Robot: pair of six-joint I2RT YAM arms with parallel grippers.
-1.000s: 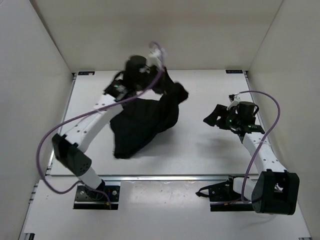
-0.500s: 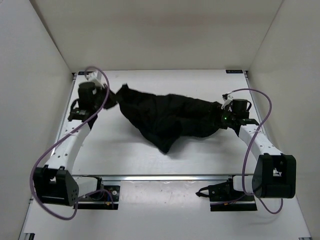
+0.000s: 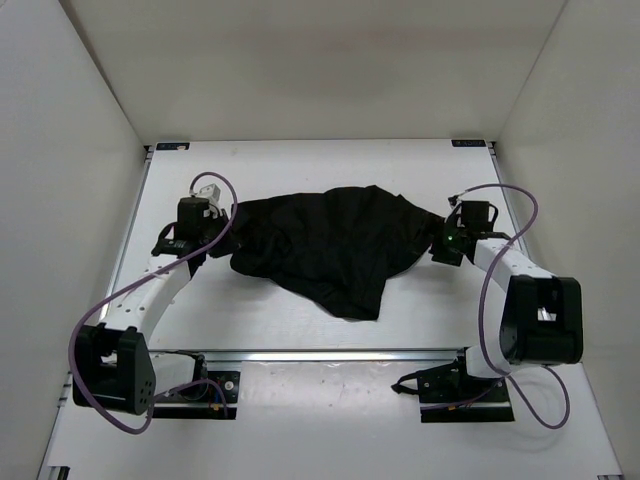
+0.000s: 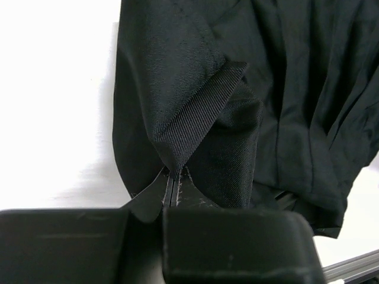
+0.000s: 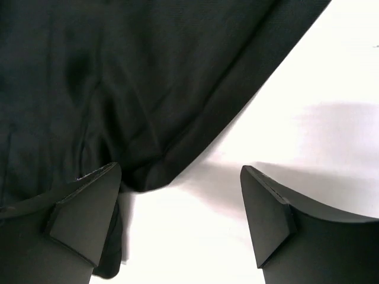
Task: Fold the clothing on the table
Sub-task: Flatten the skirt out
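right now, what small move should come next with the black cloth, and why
Probably close the right gripper: the left jaws pinch the ribbed hem of the large black fabric garment, which lies spread on the white table, and the right gripper stands open.

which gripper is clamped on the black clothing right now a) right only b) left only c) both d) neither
b: the left gripper is shut on a ribbed edge of the clothing, while the right gripper stands wide open, gripping nothing.

Black clothing lies spread on the white desk, left gripper and right gripper at its ends.
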